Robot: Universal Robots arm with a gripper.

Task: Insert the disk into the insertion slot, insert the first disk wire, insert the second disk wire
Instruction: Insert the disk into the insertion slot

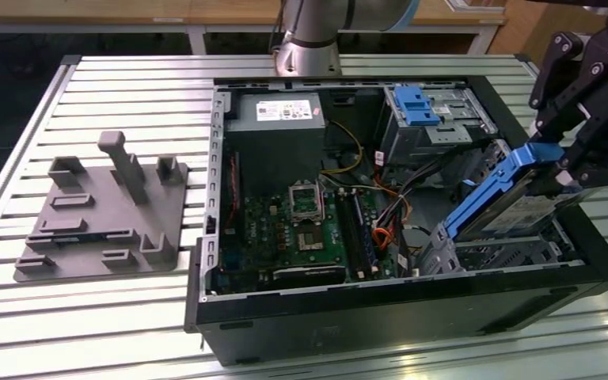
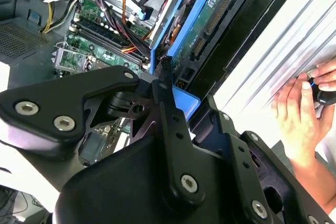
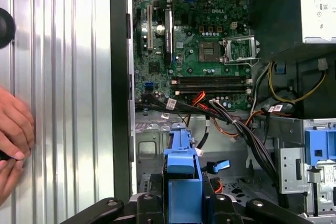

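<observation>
**Disk (image 1: 510,202) held tilted over the slot (image 1: 494,253); step 1 in hand**

A slatted table (image 1: 104,317) is seen. An open black case (image 1: 389,324) is laid on it, and a grey fixture (image 1: 104,214) is set well apart toward the exterior view's left. Inside the case a green board (image 1: 304,222) is laid bare, and a tall cage (image 1: 436,119) with a blue latch (image 1: 415,107) is set beyond the slot.

The disk is pinched at its upper end by the gripper (image 1: 563,162), whose fingers are pressed onto the blue carrier. It is held tilted above the slot with its lower end near the mouth; whether they touch cannot be told.

Step 1 is judged unfinished, and steps 2 and 3 are judged not yet begun. Seating calls for the rails to be squared with the mouth.

Loose wires (image 1: 383,218) beside the slot could be snagged. A hand (image 2: 302,108) is seen on the table just outside the case.
</observation>
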